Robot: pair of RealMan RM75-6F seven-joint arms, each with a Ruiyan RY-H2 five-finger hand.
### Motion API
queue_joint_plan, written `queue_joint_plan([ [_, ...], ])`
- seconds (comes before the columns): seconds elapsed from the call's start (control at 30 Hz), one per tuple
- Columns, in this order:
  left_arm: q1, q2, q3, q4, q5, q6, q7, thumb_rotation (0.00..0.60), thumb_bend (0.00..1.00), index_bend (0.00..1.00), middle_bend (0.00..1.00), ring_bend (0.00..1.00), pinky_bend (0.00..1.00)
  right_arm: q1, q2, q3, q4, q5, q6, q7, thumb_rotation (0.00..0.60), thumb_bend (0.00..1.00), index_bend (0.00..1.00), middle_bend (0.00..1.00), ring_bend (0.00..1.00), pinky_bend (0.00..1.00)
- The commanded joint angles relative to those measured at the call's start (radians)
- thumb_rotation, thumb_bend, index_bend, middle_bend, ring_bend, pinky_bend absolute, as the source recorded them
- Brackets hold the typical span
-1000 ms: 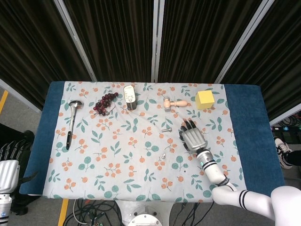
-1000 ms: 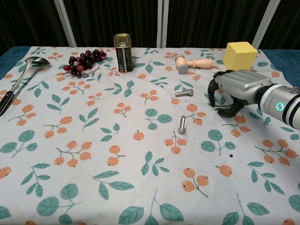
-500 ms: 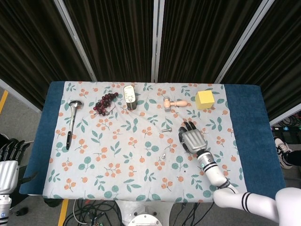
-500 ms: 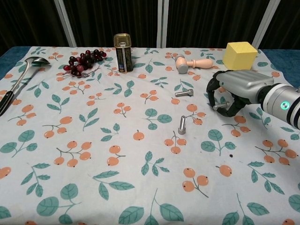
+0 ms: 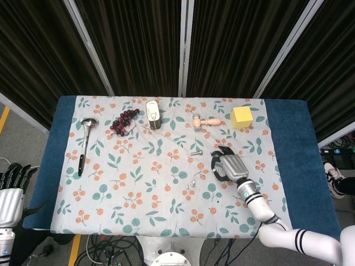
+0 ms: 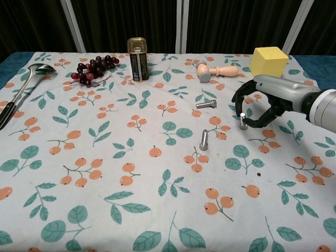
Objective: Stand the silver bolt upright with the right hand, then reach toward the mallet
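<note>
Right hand (image 6: 265, 102) sits right of the mallet (image 6: 215, 70) and nearer the camera, fingers (image 6: 242, 94) curled in a loose arch around an upright silver bolt (image 6: 243, 121). Chest view shows the bolt standing on its head under the arch; whether any finger touches it, cannot tell. Could be a loose cage or a pinch.

Head view hides that bolt entirely under the right hand (image 5: 228, 166). It does show the left hand (image 5: 11, 191), off the table's left edge, fingers apart, holding nothing. Chest view doesn't show it at all.

Chest view also resolves two more bolts: one standing upright (image 6: 203, 140) well in front of the mallet, one lying flat (image 6: 206, 104) just in front of it. In head view these are tiny specks.

Left of the mallet: tin can (image 6: 137, 51), then grapes (image 6: 93, 68), then a ladle (image 6: 21, 86) at the far left. Yellow cube (image 6: 269, 62) right of the mallet. The can's label has print, too small to read. No other writing.
</note>
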Motion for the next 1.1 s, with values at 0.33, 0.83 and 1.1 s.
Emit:
queue_joint_plan([
  [0.33,-0.001,0.001,0.000,-0.004,-0.003,-0.004,0.004,0.600,0.00,0.16,0.08,0.00,0.00,-0.004,0.001,0.000,0.037,-0.031,-0.018,0.076,0.600,0.34,0.54,0.22,0.00,0.00],
  [0.83,-0.003,-0.002,0.000,0.002,-0.003,-0.008,0.001,0.600,0.00,0.16,0.08,0.00,0.00,-0.012,0.011,-0.006,0.034,-0.048,-0.001,0.086,0.600,0.34,0.46,0.22,0.00,0.00],
  [1.1,0.000,-0.002,0.001,0.005,-0.004,-0.004,-0.004,0.600,0.00,0.16,0.08,0.00,0.00,-0.013,0.024,-0.013,0.015,-0.068,0.022,0.056,0.600,0.34,0.43,0.21,0.00,0.00],
])
